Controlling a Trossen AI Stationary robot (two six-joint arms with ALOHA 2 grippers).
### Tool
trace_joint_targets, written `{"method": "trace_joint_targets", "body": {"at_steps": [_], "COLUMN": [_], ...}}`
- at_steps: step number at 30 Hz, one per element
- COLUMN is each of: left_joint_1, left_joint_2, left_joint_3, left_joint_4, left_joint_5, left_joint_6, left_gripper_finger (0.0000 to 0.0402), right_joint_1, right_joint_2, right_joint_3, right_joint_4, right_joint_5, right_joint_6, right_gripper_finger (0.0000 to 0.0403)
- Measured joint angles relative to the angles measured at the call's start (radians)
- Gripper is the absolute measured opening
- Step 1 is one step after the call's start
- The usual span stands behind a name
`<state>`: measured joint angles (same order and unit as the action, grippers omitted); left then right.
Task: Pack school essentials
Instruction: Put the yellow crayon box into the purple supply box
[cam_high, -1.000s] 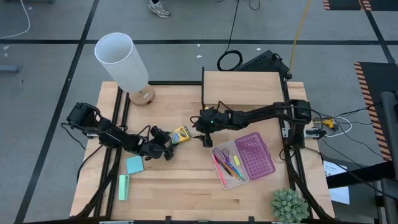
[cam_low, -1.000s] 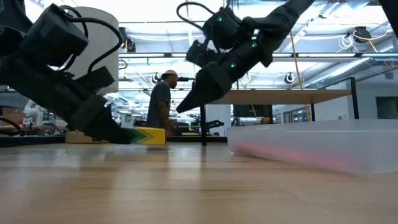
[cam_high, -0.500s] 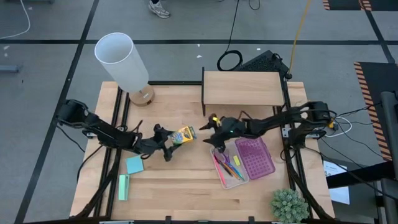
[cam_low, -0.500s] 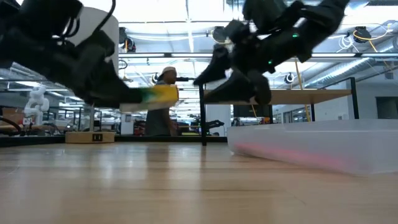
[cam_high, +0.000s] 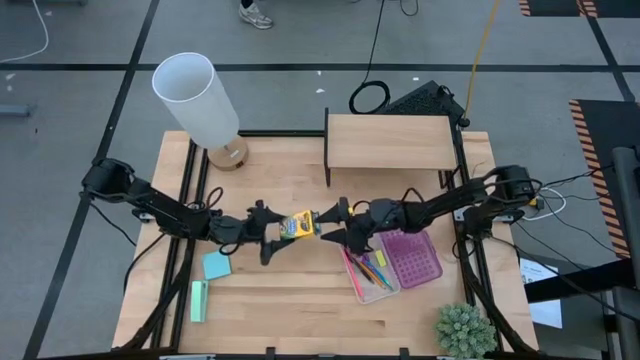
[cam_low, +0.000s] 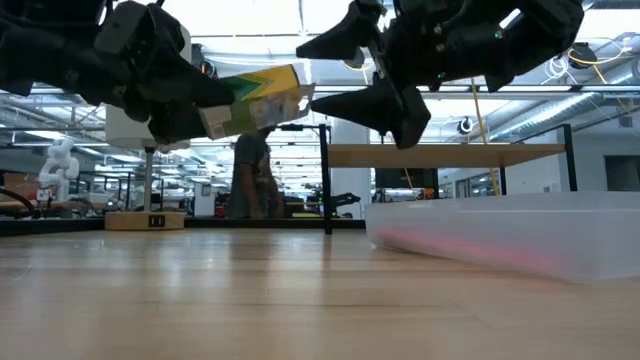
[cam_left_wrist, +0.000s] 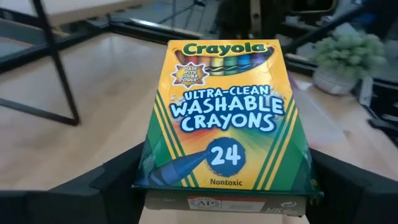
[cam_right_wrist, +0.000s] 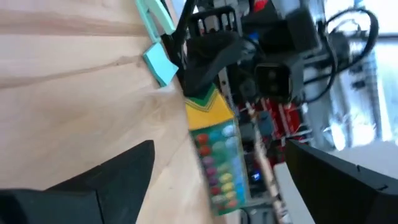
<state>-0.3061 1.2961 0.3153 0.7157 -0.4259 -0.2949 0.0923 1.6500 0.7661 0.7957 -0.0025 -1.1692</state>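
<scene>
Because I am passing it across, my left hand (cam_high: 268, 229) pinches the yellow crayon box (cam_high: 297, 224) aloft over the bench (cam_high: 280, 290), facing my spread right hand (cam_high: 332, 224) beside the tray (cam_high: 425, 262).

The crayon box (cam_high: 296, 224) is hanging above the table (cam_high: 290, 290) middle, between the left gripper (cam_high: 266, 228) and the right gripper (cam_high: 334, 226). The tray (cam_high: 420, 262) is lying to its right with pens (cam_high: 366, 268) inside. The note pad (cam_high: 217, 266) is lying to the left, below the left arm.
</scene>
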Motion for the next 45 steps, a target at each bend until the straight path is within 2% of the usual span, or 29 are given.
{"method": "trace_joint_targets", "body": {"at_steps": [4, 9, 22, 45], "left_joint_1": [0.0, 0.0, 0.0, 0.0], "left_joint_2": [-0.002, -0.002, -0.002, -0.002], "left_joint_3": [0.0, 0.0, 0.0, 0.0], "left_joint_4": [-0.002, -0.003, -0.008, -0.008], "left_joint_5": [0.062, 0.107, 0.113, 0.113], "left_joint_6": [-0.004, -0.021, -0.054, -0.048], "left_gripper_finger": [0.0339, 0.0339, 0.034, 0.034], "right_joint_1": [0.006, 0.002, 0.0, 0.0], "right_joint_2": [0.027, 0.049, 0.148, 0.148], "right_joint_3": [0.028, 0.068, 0.151, 0.154], "right_joint_4": [0.001, -0.018, -0.005, -0.038], "right_joint_5": [-0.006, -0.082, -0.101, -0.1], "right_joint_6": [-0.086, -0.103, -0.16, -0.044], "right_gripper_finger": [0.0342, 0.0325, 0.0271, 0.0104]}}
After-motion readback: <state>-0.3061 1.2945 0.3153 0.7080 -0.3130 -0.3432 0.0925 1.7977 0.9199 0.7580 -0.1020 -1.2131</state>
